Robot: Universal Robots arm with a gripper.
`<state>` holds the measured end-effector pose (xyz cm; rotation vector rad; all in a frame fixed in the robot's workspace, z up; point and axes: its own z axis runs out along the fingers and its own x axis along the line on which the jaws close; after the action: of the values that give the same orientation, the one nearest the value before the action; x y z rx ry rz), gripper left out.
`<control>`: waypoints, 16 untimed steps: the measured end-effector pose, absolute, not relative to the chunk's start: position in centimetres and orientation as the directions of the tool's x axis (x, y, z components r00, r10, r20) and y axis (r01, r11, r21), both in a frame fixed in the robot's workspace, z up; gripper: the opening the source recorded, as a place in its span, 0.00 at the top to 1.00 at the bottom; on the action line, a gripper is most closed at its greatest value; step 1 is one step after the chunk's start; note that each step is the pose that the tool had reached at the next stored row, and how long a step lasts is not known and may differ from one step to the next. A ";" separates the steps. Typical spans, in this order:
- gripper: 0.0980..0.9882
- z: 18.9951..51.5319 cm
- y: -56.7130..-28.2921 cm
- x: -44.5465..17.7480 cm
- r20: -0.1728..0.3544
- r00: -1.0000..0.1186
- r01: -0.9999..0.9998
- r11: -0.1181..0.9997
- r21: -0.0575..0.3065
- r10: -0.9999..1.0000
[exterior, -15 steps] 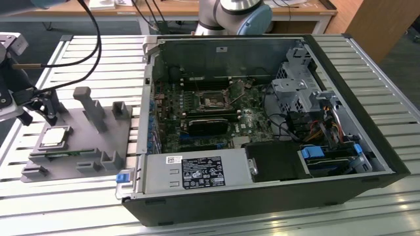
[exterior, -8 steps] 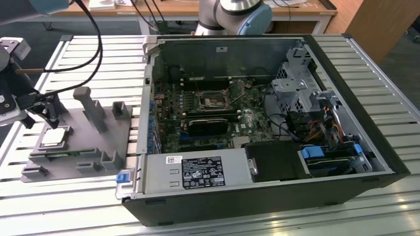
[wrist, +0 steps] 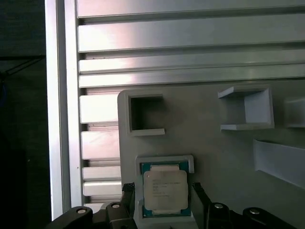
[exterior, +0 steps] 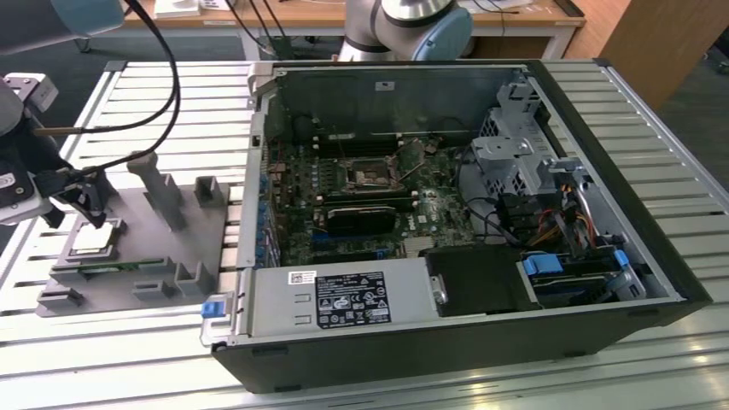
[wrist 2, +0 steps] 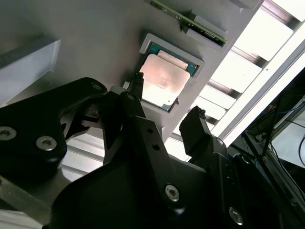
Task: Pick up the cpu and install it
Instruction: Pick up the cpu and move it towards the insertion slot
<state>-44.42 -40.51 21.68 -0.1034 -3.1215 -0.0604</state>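
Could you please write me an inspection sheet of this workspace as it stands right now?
Surface: slatted metal table, carrying a grey fixture plate and an open computer case.
Job's things: cpu seated in its pocket on the fixture plate; motherboard socket appears empty.
Clutter: green memory module in a holder on the fixture plate.
Grippers: gripper open, jaws either side of the cpu.
Cables: black cables hang over the table near the fixture plate.
Surroundings: wooden desk behind the table; arm base beyond the case.

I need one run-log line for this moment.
phase: pre-grasp | tool: open, astride cpu | cpu: in pocket of fixture plate, not lifted
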 end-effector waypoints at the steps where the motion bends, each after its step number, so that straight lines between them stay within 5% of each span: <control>1: 0.45 21.6 -40.5 -44.4 0.019 -0.998 0.066 0.997 0.038 0.066; 16: 0.45 20.2 -41.0 -44.5 0.010 -0.998 0.066 0.997 0.039 0.066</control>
<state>-44.45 -40.99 20.22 -0.1035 -3.1307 -0.0611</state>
